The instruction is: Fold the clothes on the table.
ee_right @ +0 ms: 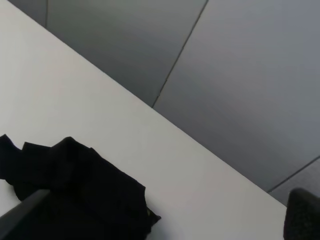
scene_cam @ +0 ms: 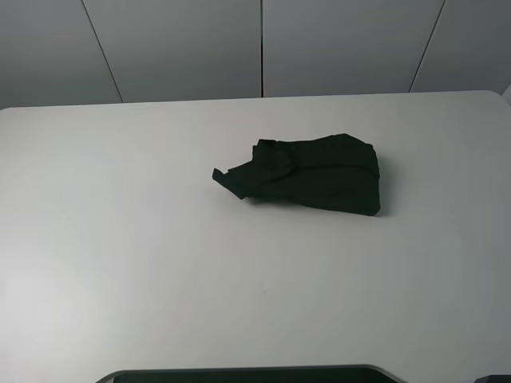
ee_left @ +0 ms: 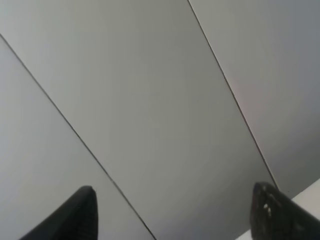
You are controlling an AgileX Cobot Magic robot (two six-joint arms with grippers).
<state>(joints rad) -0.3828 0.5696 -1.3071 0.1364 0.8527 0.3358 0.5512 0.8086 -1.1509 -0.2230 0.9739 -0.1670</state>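
Note:
The clothes [scene_cam: 315,174] are a black garment folded into a compact, slightly rumpled bundle, lying right of the middle of the white table [scene_cam: 128,239]. No print shows on it. Neither arm appears in the exterior high view. In the left wrist view my left gripper [ee_left: 177,217] is open, its two dark fingertips [ee_left: 82,215] far apart against the wall, with only a corner of the table in sight. In the right wrist view my right gripper [ee_right: 162,220] is open and holds nothing, and the clothes [ee_right: 85,190] lie on the table beyond its fingers.
A grey panelled wall [scene_cam: 263,48] rises behind the table's far edge. A dark flat part [scene_cam: 247,375] shows at the bottom edge of the exterior high view. Bare white tabletop surrounds the bundle on all sides.

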